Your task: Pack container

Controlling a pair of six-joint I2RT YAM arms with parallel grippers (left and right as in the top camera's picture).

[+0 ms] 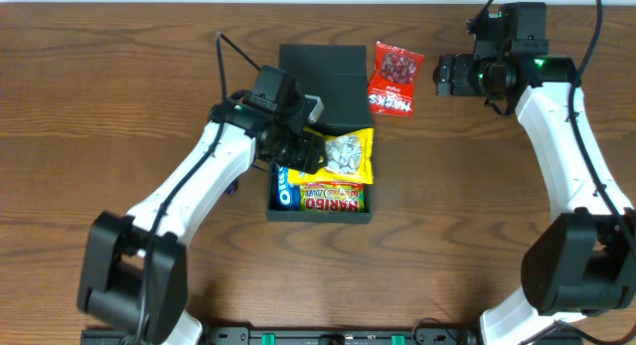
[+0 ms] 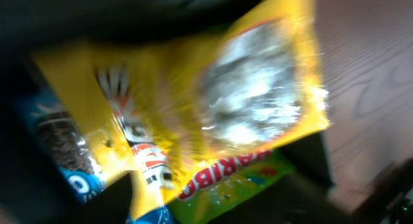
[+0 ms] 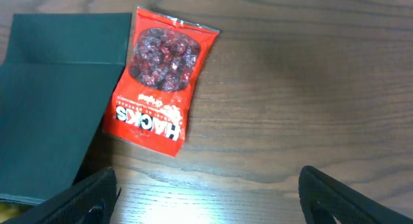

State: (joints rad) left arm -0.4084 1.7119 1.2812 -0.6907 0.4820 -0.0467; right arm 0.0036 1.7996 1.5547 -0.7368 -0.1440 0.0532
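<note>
- Left gripper (image 1: 298,148) over the yellow packet (image 1: 346,156) in the container (image 1: 323,65); jaws blurred, cannot tell.
- Lift straight up, dragging nothing out.
- Right gripper (image 3: 206,188): jaws apart, empty.

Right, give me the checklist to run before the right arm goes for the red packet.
1. Lid open: ok. The lid lies flat behind the container.
2. Red packet free to pick: ok. It lies on the table beside the lid.
3. Right gripper open and empty: ok.
4. Left gripper let go of the yellow packet: cannot tell. Its wrist view is blurred.
5. Yellow packet seated inside: not ok. It rides on the other packets, and one edge seems to overhang the rim.
</note>
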